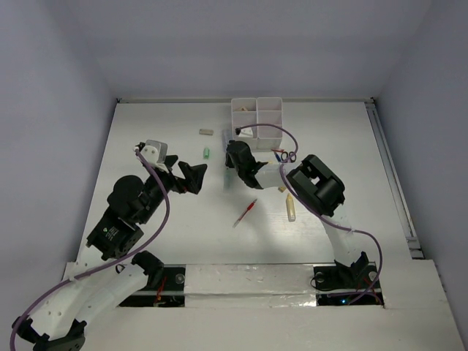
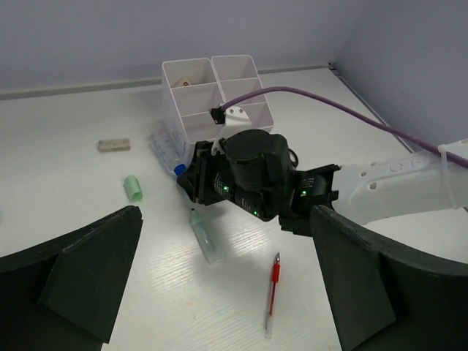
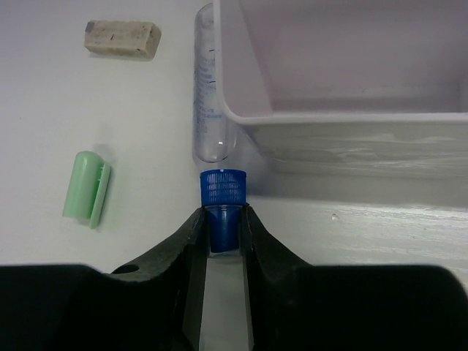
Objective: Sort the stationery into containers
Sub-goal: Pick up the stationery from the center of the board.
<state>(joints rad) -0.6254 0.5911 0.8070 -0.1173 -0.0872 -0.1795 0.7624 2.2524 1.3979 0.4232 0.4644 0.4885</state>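
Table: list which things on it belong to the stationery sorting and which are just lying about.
Belong to the job:
white plastic compartment tray
red pen
cream marker tube
short pale-green plastic tube
beige block eraser
blue-capped item, gripped by the right hand

Just lying about:
silver tape strip at the near edge

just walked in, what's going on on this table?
Stationery sorting, mid-pick. The right gripper is pinched on a blue-capped tube lying right beside the white tray. The left gripper hangs open and empty over the table. Not yet sorted: a red pen, a cream marker, a green tube and an eraser.
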